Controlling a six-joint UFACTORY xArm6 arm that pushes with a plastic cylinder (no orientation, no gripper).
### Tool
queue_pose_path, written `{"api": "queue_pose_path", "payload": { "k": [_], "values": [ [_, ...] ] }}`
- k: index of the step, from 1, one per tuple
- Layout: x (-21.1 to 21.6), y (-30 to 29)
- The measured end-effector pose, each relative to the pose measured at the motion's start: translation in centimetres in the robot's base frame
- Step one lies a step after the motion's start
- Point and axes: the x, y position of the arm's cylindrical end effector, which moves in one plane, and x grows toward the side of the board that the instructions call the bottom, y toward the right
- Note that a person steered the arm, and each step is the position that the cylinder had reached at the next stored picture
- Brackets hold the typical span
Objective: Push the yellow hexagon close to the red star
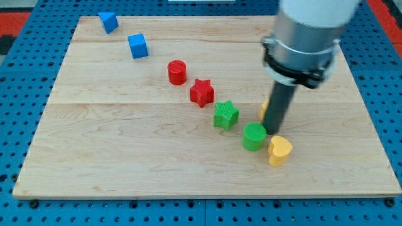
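The red star (pixel 201 92) lies near the middle of the wooden board (pixel 125 157). The yellow hexagon (pixel 264 110) is mostly hidden behind my rod, right of the green star (pixel 225 115); only its left edge shows. My tip (pixel 274 131) rests on the board just in front of and touching or nearly touching the hexagon, right beside the green cylinder (pixel 254 136) and above the yellow heart (pixel 279 150). The hexagon sits about a hand's width to the right of the red star, with the green star between them.
A red cylinder (pixel 177 72) lies up-left of the red star. A blue cube (pixel 137 46) and a blue triangular block (pixel 108 22) lie at the view's top left. The arm's grey body (pixel 308 37) fills the top right.
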Motion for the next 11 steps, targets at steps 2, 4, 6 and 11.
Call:
{"api": "queue_pose_path", "payload": {
  "k": [2,4,6,11],
  "values": [
    [-1.1,4.2],
    [0.1,13.8],
    [-2.4,7.7],
    [-7.5,-2.6]
  ]
}}
